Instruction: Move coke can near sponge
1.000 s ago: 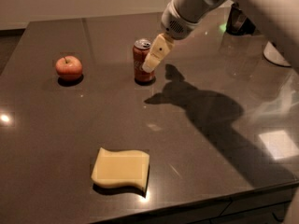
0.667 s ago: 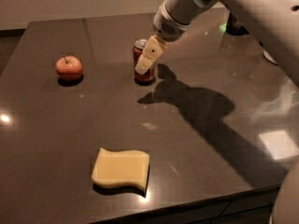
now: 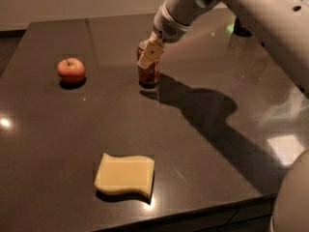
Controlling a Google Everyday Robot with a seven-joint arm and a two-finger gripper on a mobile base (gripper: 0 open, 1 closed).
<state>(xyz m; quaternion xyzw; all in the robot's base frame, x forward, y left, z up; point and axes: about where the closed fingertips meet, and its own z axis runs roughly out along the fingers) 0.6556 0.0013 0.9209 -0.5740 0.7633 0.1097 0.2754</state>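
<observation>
The red coke can [image 3: 149, 72] stands upright on the dark table, at the middle back. My gripper [image 3: 149, 54] hangs over the can's top, and its near cream-coloured finger [image 3: 150, 55] covers the can's upper front. The other finger is hidden behind it. The pale yellow sponge [image 3: 125, 174] lies flat near the table's front edge, well in front of the can and a little to the left.
A red apple [image 3: 71, 69] sits to the left of the can. My white arm [image 3: 251, 13] reaches in from the upper right and casts a shadow across the table [image 3: 203, 144]. The table's front edge runs just below the sponge.
My gripper has moved left and down, from beside the can's right side to over its top. The can, apple and sponge have not moved.
</observation>
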